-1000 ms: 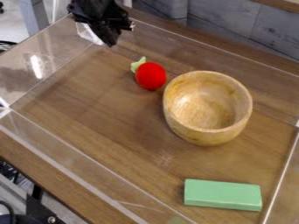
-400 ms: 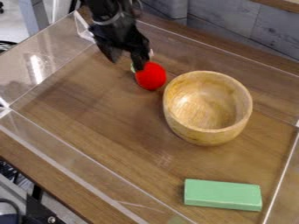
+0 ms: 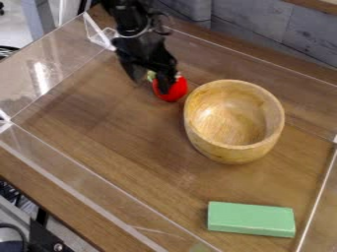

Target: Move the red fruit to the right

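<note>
Three loose things sit on the wooden tray floor (image 3: pixel 93 148), which is ringed by clear plastic walls (image 3: pixel 46 59). Farthest left of all, at about eleven o'clock from the tray's middle, the black gripper (image 3: pixel 149 77) comes down steeply from the top edge of the picture. Its fingers (image 3: pixel 132 71) stand apart, one in front of the fruit (image 3: pixel 170 88) and one out to its left, low around its upper left part; whether the pads touch the fruit cannot be told. Only the red lower right of the fruit and a bit of its green top show clear of the gripper, and the fruit rests on the tray floor. At about four o'clock from the fruit, just beside it but with a thin strip of floor between them, stands the bowl (image 3: pixel 234 120), upright, pale wood, with nothing inside. At about six o'clock from the bowl, well apart from it and near the tray's near right corner, lies the green block (image 3: pixel 250 219), flat, its long side running roughly left to right
</note>
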